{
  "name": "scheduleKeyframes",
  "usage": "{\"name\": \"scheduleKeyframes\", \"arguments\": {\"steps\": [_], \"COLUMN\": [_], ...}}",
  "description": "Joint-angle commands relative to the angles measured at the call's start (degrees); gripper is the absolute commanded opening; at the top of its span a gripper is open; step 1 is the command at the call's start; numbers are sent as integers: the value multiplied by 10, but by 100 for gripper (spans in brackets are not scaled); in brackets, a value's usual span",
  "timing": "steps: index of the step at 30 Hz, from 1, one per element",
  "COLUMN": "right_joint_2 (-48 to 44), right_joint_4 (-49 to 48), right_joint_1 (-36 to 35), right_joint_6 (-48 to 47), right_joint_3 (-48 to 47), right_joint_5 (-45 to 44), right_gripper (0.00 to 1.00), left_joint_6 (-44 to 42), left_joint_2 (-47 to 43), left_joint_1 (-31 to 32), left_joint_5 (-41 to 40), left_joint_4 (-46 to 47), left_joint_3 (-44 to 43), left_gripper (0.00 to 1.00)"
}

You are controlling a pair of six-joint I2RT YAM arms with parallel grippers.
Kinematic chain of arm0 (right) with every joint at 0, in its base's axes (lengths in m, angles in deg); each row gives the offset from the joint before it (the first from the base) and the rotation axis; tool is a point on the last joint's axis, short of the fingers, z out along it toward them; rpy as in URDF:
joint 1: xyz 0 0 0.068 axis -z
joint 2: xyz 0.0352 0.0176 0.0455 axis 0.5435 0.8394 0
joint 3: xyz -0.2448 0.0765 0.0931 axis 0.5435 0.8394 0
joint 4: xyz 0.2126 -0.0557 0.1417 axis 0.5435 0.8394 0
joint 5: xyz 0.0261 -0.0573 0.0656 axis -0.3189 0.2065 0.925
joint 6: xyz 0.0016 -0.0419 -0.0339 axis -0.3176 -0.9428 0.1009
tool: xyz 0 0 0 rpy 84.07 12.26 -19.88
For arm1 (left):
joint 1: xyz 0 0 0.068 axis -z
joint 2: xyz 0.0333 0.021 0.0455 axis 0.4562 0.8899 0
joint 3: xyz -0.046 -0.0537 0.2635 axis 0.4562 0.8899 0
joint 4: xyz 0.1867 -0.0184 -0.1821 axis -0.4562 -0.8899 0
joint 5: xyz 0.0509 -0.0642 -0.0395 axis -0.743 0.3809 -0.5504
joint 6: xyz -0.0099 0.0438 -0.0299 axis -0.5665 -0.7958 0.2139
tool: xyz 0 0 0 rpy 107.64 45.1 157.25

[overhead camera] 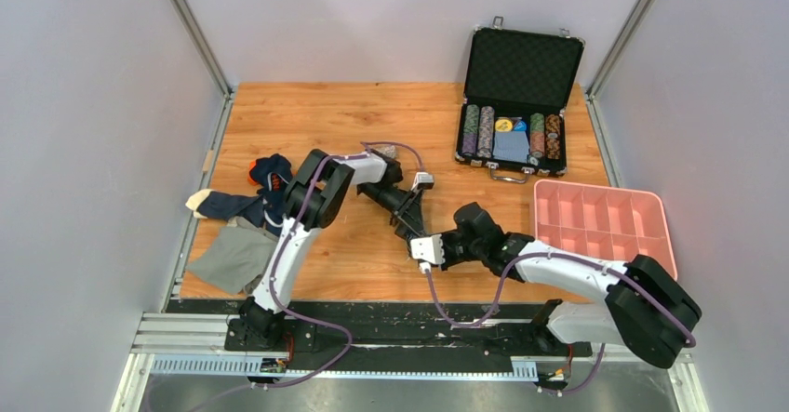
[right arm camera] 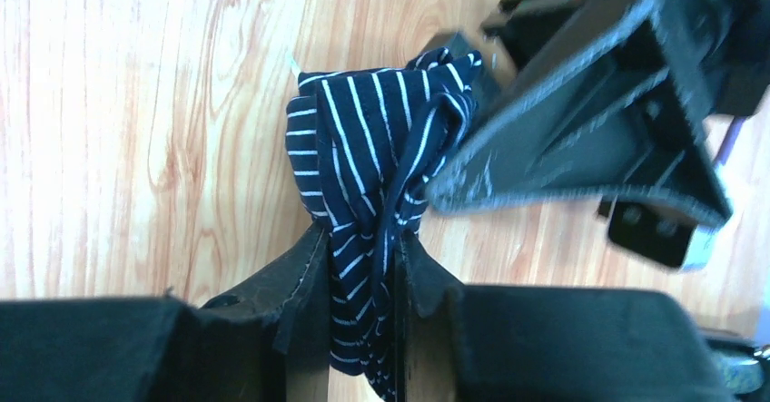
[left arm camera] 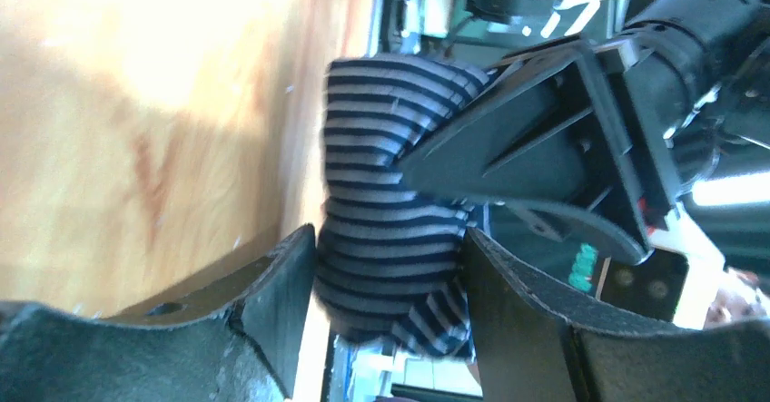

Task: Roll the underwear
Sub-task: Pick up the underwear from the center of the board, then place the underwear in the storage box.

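Striped briefs (right arm camera: 363, 175), navy and white, bunched: right hand (right arm camera: 360, 243) pinching the lower end; left hand (left arm camera: 389, 239) flanking the bundle, touching both sides, grip cannot be told.

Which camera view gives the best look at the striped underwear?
The right wrist view: the striped underwear appears sharp and bunched, pinched by the right gripper. The left wrist view shows it blurred, between the fingers of the left gripper. In the top view the grippers almost hide it.

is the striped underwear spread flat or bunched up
Bunched up: the striped underwear is a crumpled, twisted wad, one end pinched in the right gripper.
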Motion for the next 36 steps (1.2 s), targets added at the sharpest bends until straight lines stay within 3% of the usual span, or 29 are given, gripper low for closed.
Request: {"name": "scheduleKeyframes", "arguments": {"steps": [1, 2, 4, 11, 16, 23, 28, 36], "right_joint_2": [-36, -46, -59, -72, -96, -90, -85, 9], "right_joint_4": [157, 184, 233, 406, 493, 595, 589, 531], "right_joint_1": [42, 57, 80, 152, 259, 443, 540, 564], "right_joint_6": [37, 47, 70, 247, 343, 520, 556, 576], "right_joint_3": [-62, -81, -119, -273, -336, -389, -376, -361], "right_joint_5": [74, 97, 126, 149, 124, -26, -68, -76], "right_gripper": [0, 0, 0, 0, 0, 0, 0, 0], "left_joint_6": [146, 202, 235, 160, 135, 169, 180, 206], "left_joint_2": [-90, -107, -153, -262, -307, -320, -325, -326], "left_joint_1": [-52, -73, -101, -158, -161, -161, -160, -160], "left_joint_5": [-120, -155, -206, -353, -377, -369, -361, -358], "left_joint_4": [148, 169, 203, 173, 181, 183, 184, 202], "left_joint_3": [28, 30, 20, -27, -28, -34, -24, -5], "left_gripper": [69, 69, 69, 69, 69, 68, 67, 67]}}
